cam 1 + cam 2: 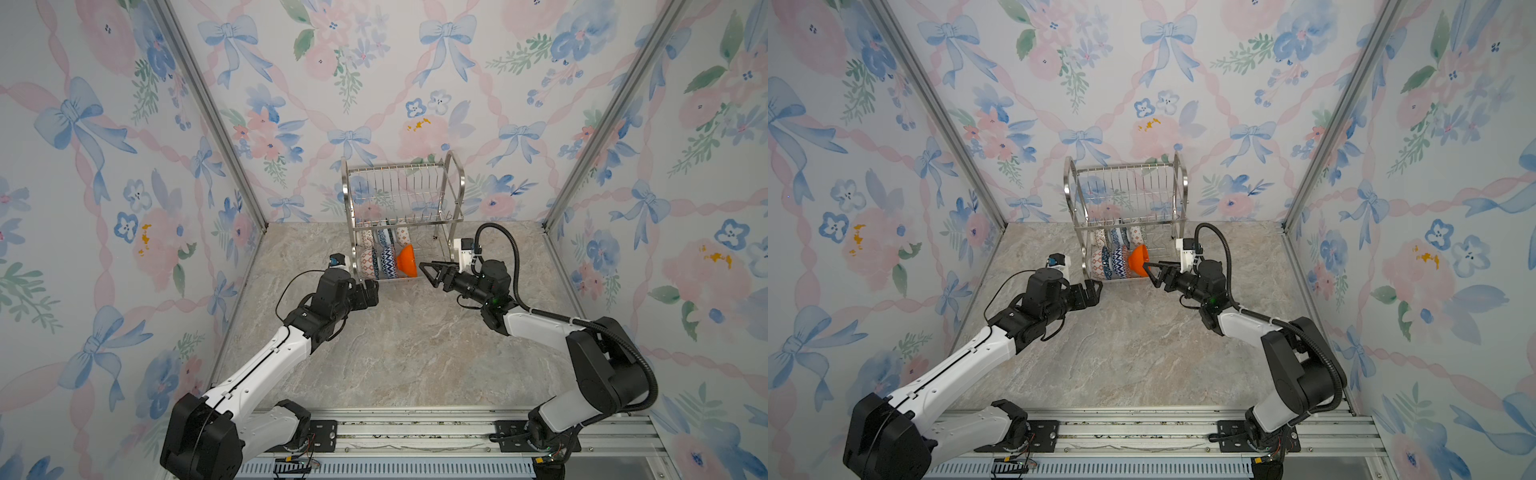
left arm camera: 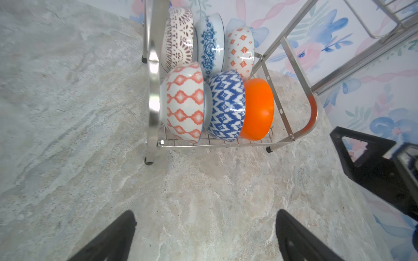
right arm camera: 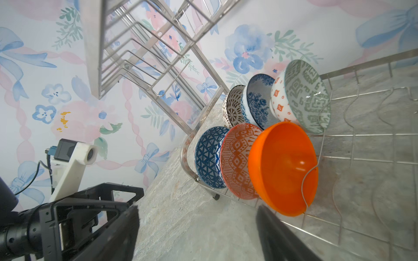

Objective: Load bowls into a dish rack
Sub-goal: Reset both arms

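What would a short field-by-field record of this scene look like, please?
dish rack: two tiers, at the table's back
bowls: six, on edge in two rows, all on the lower tier
orange bowl: end of near row, nearest the right claw
left claw: open, empty
right claw: open, empty

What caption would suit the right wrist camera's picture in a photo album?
Six bowls stand on edge in the dish rack's lower tier, the orange bowl nearest the open right hand.
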